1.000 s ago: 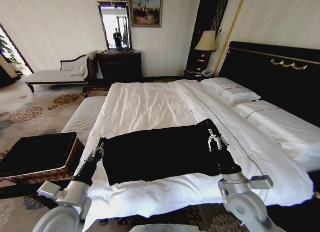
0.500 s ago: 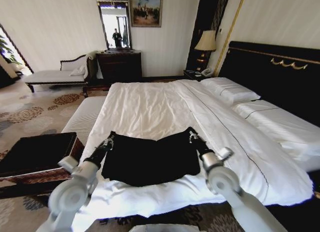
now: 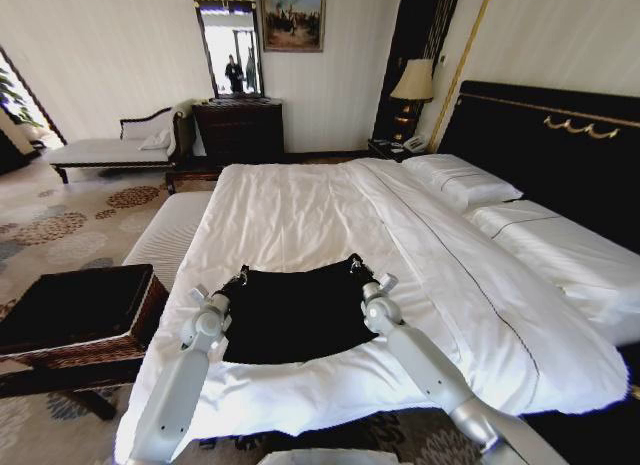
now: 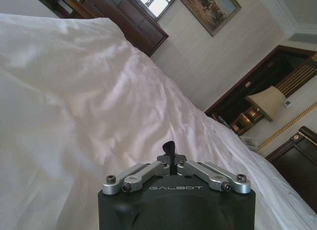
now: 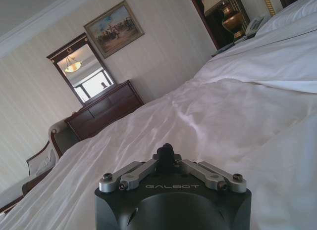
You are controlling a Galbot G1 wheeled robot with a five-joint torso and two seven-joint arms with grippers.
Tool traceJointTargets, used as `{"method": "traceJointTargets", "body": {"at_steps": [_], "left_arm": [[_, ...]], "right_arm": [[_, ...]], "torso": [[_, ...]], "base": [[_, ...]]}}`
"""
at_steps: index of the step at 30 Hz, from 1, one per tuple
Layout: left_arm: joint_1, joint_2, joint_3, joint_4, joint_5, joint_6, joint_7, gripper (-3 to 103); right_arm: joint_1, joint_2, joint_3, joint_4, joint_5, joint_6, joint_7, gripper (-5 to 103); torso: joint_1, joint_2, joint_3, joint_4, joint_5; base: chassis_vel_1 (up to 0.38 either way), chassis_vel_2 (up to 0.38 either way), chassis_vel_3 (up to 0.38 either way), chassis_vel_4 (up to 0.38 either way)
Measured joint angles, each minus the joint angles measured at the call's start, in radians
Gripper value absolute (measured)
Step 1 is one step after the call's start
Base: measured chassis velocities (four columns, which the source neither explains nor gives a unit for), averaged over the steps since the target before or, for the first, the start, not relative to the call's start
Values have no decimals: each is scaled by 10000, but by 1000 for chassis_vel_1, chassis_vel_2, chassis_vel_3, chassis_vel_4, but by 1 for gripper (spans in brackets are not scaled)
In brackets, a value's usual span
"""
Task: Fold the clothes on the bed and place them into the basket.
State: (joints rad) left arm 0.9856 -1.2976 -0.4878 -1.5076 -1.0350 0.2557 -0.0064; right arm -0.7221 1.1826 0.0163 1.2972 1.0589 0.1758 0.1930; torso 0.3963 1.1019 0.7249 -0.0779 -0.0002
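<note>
We see the bed (image 3: pixel 300 210) spanning the scene, white sheets running to the far wall; the basket (image 3: pixel 75 310) stands on a low bench at near left; the black shirt (image 3: pixel 295 310) lies folded on the bed's near edge; our left pincer (image 3: pixel 238 278) pinches its far left corner; our right pincer (image 3: pixel 356 264) pinches its far right corner.

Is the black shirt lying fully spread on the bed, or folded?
Partly folded: the black shirt forms a compact doubled patch on the bed, its far corners pinched by the left gripper and right gripper.
</note>
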Motion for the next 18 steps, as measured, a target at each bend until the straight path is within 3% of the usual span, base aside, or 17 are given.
{"method": "traceJointTargets", "body": {"at_steps": [4, 10, 18], "left_arm": [[436, -241, -341, -173, -1015, -174, 362, 1], [1099, -66, -548, -1042, -1542, -184, 507, 1], [2699, 434, -760, -2312, -1235, -182, 858, 1]], "right_arm": [[-536, -302, 238, -37, 581, 733, -976, 1], [-1540, -1015, 552, 695, 1275, 868, -1389, 1], [-2977, -1853, 818, 1754, 1149, 1238, -1894, 1]], "torso": [[-1, 1, 0, -1, 2], [-3, 4, -3, -2, 2], [-4, 4, -3, 2, 2]], "base": [[0, 0, 0, 0], [0, 0, 0, 0], [0, 0, 0, 0]]}}
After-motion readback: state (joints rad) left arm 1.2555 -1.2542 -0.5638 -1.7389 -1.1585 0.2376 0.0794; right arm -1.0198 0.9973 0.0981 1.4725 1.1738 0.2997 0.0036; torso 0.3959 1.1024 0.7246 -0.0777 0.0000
